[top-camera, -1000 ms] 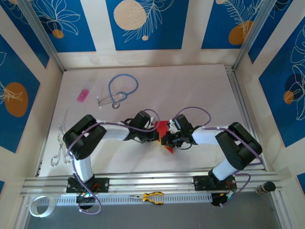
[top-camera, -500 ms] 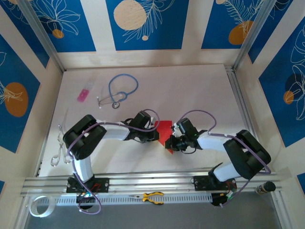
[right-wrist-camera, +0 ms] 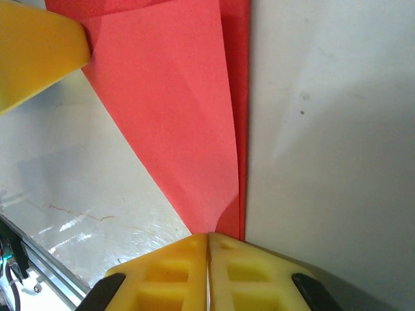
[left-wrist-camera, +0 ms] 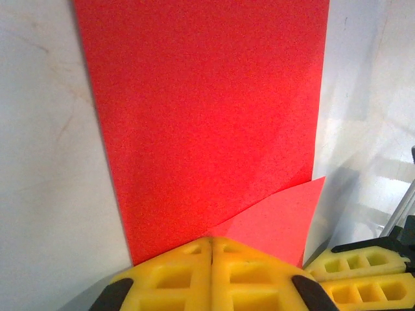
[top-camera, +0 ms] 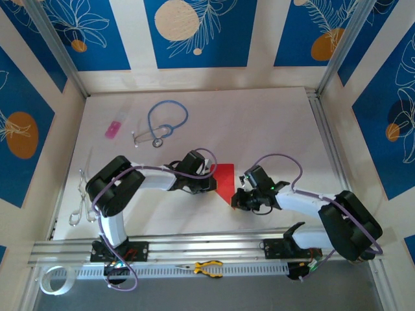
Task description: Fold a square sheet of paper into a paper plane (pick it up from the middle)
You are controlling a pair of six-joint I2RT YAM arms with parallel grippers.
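Red square sheet of paper (top-camera: 225, 177) lies mid-tabletop (top-camera: 259, 123) between arms, near corner flap folded over, paler red. Left gripper (top-camera: 213, 184) jaws clenched at its left edge. Right gripper (top-camera: 237, 199) jaws clenched at its near tip. Actual pinch on paper unclear.

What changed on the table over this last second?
The right gripper drew back toward the near edge, its arm swinging outward, and more of the red paper came into view. The left gripper stayed where it was, shut at the paper's edge.

Paper (top-camera: 224, 178) plain bright red; finger pads (left-wrist-camera: 175, 272) yellow; walls (top-camera: 201, 32) blue, seemingly leaf-patterned.
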